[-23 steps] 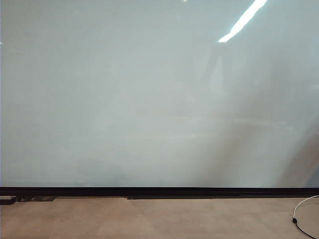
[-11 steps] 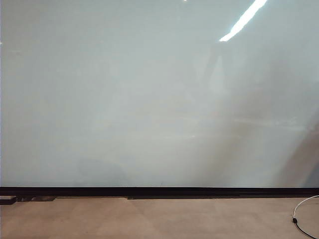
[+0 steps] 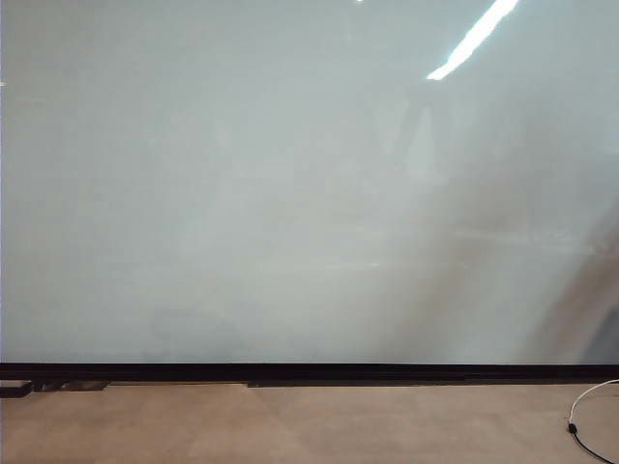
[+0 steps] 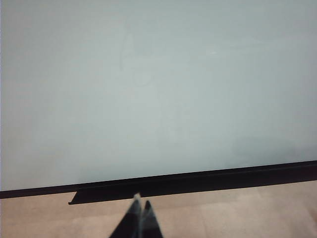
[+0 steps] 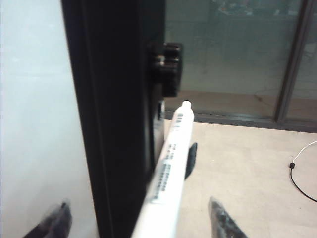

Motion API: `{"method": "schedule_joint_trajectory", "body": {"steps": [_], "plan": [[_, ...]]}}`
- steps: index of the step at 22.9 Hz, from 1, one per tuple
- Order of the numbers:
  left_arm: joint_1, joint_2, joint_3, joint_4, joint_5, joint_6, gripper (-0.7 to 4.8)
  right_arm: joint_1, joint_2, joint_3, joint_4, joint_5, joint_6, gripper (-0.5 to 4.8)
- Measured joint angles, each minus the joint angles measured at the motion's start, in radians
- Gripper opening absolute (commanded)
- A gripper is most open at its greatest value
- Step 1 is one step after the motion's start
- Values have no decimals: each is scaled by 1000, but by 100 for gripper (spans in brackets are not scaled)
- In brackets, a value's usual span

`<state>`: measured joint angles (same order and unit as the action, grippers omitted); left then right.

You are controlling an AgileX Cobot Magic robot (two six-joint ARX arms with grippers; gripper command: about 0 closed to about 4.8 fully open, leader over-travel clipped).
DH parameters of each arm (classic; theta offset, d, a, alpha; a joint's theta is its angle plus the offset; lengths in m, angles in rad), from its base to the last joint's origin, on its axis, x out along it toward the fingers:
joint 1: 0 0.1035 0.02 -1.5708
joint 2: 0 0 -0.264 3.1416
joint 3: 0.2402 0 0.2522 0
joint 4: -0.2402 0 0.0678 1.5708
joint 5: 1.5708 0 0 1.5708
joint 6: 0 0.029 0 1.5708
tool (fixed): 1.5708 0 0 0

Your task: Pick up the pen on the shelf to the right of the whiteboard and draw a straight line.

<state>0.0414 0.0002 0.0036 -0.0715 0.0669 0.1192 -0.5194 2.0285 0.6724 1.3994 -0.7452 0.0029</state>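
The whiteboard (image 3: 290,193) fills the exterior view, glossy pale grey and blank, with a black strip (image 3: 309,371) along its lower edge. Neither gripper shows there. In the right wrist view the pen (image 5: 168,168), a slim white barrel with print and a black tip, stands along the board's black side frame (image 5: 114,109). My right gripper (image 5: 138,210) is open wide, with one fingertip on each side of the pen and apart from it. The shelf under the pen is hidden. My left gripper (image 4: 140,202) is shut and empty, low in front of the whiteboard (image 4: 158,89).
A black knob (image 5: 166,64) and a small black clip (image 5: 190,161) stick out of the side frame near the pen. A white cable with a black end (image 3: 580,416) lies on the tan floor (image 3: 290,425) at the right. A glass wall (image 5: 233,54) stands behind.
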Motion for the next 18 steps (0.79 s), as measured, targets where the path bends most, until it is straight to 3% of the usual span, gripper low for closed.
{"method": "schedule_joint_trajectory", "body": {"steps": [18], "plan": [[0,0,0,0,0,0,-5,-13,-3,0,0,18,3,323]]}}
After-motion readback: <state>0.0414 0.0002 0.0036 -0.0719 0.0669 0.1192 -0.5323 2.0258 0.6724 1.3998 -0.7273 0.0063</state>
